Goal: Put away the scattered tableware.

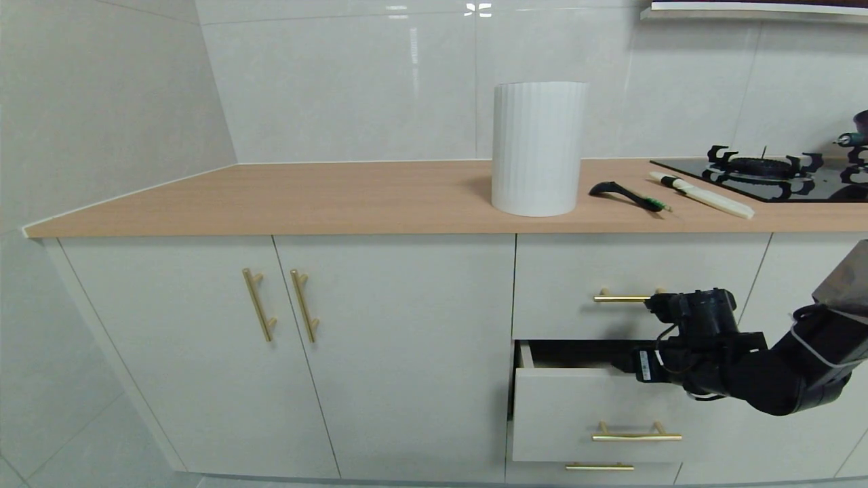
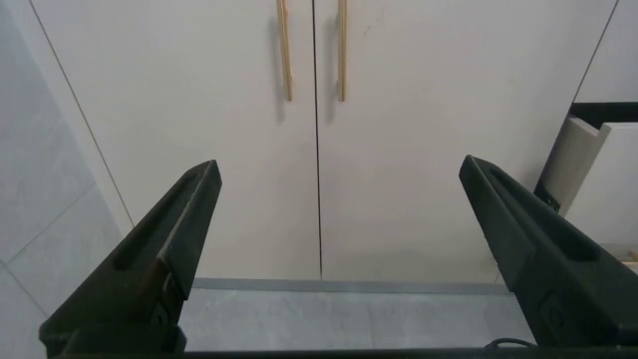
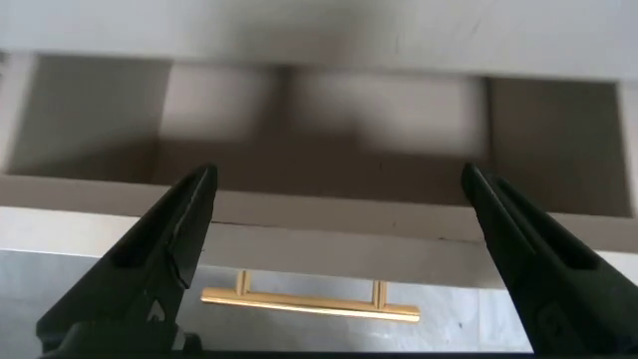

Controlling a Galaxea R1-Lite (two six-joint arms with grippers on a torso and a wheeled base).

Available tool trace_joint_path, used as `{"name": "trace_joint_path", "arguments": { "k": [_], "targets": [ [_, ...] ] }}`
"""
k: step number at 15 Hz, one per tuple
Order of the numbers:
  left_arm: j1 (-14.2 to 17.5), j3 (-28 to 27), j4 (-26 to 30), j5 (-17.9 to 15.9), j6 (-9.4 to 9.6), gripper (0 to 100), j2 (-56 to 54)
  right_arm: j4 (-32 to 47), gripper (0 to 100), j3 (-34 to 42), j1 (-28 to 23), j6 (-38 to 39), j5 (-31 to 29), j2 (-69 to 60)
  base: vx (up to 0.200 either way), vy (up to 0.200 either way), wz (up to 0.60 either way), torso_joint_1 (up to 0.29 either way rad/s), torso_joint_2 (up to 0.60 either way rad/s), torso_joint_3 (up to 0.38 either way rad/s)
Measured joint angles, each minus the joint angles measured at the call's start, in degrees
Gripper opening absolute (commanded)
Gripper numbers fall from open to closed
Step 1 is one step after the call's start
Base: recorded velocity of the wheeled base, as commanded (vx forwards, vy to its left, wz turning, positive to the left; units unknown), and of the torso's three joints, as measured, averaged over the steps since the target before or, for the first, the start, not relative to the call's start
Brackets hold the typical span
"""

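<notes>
Kitchen front with wooden countertop above pale cabinets.

Task's things, far right on the countertop: black-handled utensil and cream-coloured utensil, lying flat side by side but apart, between the white ribbed canister to their left and the hob to their right. Exact type of either utensil too small to tell.

Below them, drawer pulled partway out, dark inside, with its brass drawer handle on the near face.

Right gripper at the drawer's front edge, facing into the opening, fingers spread wide and grasping nothing, clear of the handle.

Left gripper low and to the left, facing the closed cabinet doors, fingers likewise released and bare.

Step in hand, by judgement: drawer being pulled further open as the storage place, first pick-up not yet begun, both utensils untouched.

Next move, by judgement: drawing the drawer further out, then raising the right arm from drawer level to the countertop, well above; lining the open fingers across the slim handle of the nearer black-handled utensil; closing low enough to catch a flat-lying piece without scraping the wood; then lowering into the drawer. Likely risks: a thin handle slipping or pivoting in the grasp, and a knock against the canister close by.
</notes>
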Motion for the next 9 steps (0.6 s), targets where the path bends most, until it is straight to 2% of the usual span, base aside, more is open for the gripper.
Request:
{"name": "trace_joint_path", "arguments": {
  "k": [6,9],
  "targets": [
    [0.02,0.0,0.0,0.02,0.0,100,0.0,1.94,100,0.39,0.0,-0.29,0.09,0.59,0.0,0.0,0.0,0.0,0.0,0.0],
    [0.02,0.0,0.0,0.0,0.0,100,0.0,9.31,100,0.45,0.09,-1.37,0.44,-2.43,0.0,0.0,0.0,0.0,0.0,0.0]
  ]
}}
